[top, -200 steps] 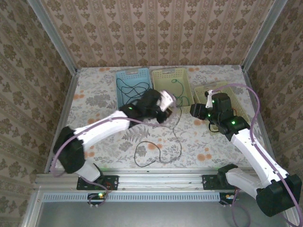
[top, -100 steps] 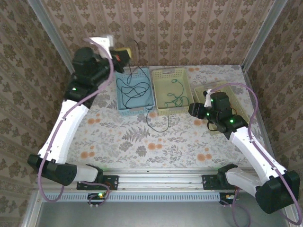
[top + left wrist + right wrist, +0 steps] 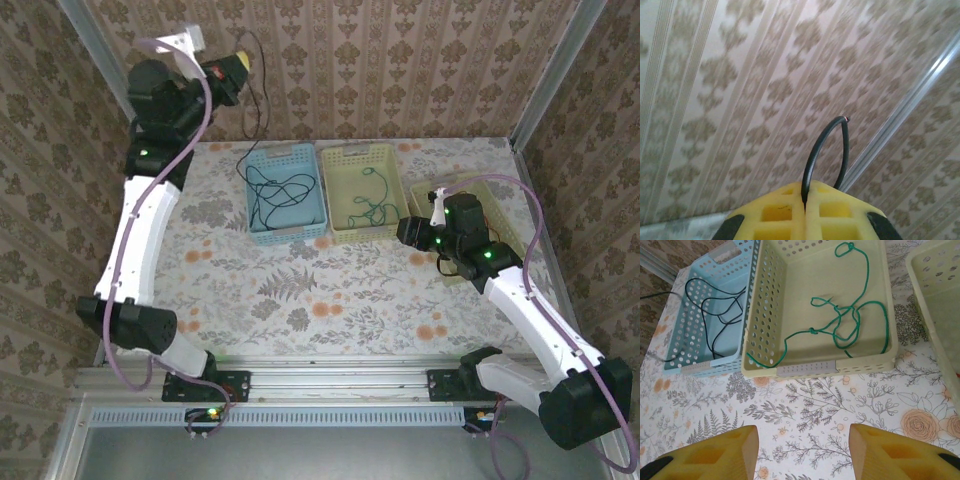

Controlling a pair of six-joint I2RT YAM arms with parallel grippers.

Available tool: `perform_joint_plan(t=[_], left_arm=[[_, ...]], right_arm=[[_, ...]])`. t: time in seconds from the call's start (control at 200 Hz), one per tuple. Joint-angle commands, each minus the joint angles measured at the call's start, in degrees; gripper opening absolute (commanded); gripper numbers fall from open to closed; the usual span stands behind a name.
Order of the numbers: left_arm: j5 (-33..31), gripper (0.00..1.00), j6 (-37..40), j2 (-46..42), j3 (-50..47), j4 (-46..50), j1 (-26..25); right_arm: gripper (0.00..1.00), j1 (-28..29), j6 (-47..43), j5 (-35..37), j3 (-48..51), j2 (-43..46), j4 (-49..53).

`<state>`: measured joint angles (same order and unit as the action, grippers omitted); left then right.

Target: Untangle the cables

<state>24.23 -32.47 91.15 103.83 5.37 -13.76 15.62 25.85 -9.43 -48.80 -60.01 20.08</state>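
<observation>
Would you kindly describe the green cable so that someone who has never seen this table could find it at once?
At the far edge of the flowered table, find the pale yellow basket standing directly beside the blue basket. On its floor lies the green cable, thin and loosely looped, with small knots. It is the only green wire; the blue basket next to it holds a black cable.
</observation>
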Motion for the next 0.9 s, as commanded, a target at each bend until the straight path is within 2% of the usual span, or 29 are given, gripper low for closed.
perform_joint_plan(t=[0.0, 0.175, 0.38, 0.455, 0.5, 0.55, 0.575, 0.735, 0.895], left_arm=[[0.5, 0.0, -1.7, 2.8, -5.7, -2.2, 0.2], [-0.9, 0.0, -4.2, 5.0, -16.4, -7.2, -0.4], [-11.5, 0.0, 1.0, 9.1, -24.0, -1.9, -5.0], [-14.4, 0.33, 1.1, 10.3, -25.3, -2.1, -6.0], [-16.4, 0.62, 0.7, 10.2, -26.2, -2.7, -6.5], [-18.7, 0.89, 0.9, 9.2, -27.1, -3.5, -7.1], [-20.8, 0.98, 1.3, 8.4, -27.7, -3.7, -7.4], [-37.3, 1.0, 6.5, -1.6, -36.1, -8.3, -11.1], [-54.1, 1.0, 11.8, -13.0, -47.6, -10.0, -14.6]], right_arm=[[0.52, -0.3, -0.3, -0.8, -0.2, 0.0, -0.2], [0.52, -0.3, -0.4, -1.6, -0.7, -0.5, 0.0], [0.52, -0.3, -0.3, -2.5, -0.7, -0.8, 0.6], [0.52, -0.3, -0.4, -2.3, -0.6, -0.5, 0.8], [0.52, -0.3, -0.3, -1.9, -0.6, -0.3, 1.0], [0.53, -0.3, -0.4, -1.1, -0.8, 0.0, 1.3], [0.54, -0.3, -0.4, -0.4, -0.8, 0.2, 1.6], [0.57, -0.6, -0.5, 6.7, 1.2, 3.0, 1.2], [0.64, -1.6, 0.3, 20.5, 4.3, 6.0, 0.1]])
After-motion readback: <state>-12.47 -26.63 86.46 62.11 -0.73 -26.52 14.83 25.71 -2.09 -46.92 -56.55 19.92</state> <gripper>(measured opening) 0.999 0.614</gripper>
